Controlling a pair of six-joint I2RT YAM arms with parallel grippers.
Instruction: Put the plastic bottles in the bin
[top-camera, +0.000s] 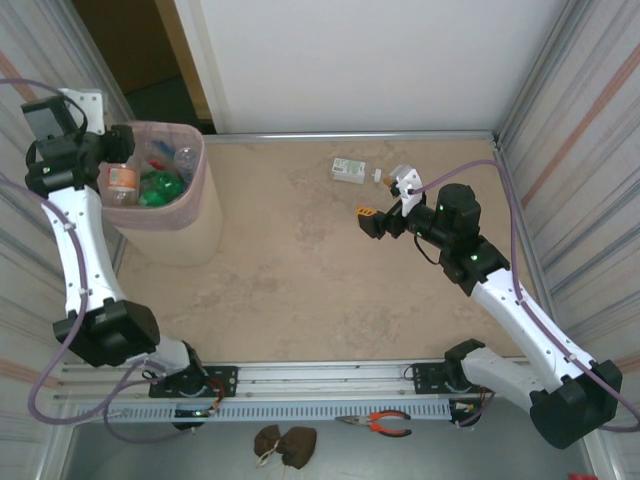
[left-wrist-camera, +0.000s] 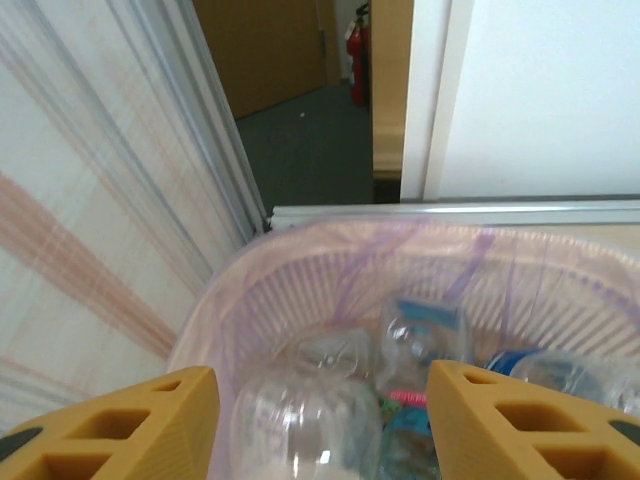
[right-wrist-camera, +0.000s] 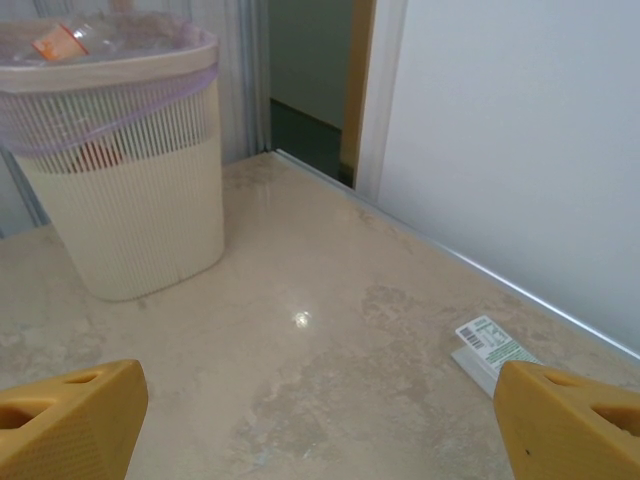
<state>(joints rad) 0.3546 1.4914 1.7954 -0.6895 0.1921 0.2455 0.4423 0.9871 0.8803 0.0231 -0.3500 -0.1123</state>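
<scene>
The pale-pink bin (top-camera: 196, 150) stands at the table's far left, lined with a purple-tinged bag, and holds several plastic bottles (top-camera: 158, 184), green and clear. My left gripper (left-wrist-camera: 325, 385) hangs over the bin's left rim (left-wrist-camera: 300, 240), its yellow fingers (left-wrist-camera: 150, 420) wide apart. A blurred clear bottle (left-wrist-camera: 305, 420) lies between and below them, touching neither, on top of other bottles (left-wrist-camera: 420, 335). A small clear bottle with a white and green label (top-camera: 350, 169) lies on the far table. My right gripper (top-camera: 385, 200) hovers open just right of it, with this bottle (right-wrist-camera: 490, 348) by its right finger.
Striped walls close in both sides of the table, and a white wall (top-camera: 360, 60) runs along the back. A dark doorway (top-camera: 130, 40) opens behind the bin. Orange pliers (top-camera: 385, 422) and a brown object (top-camera: 283, 443) lie in front of the arm rail.
</scene>
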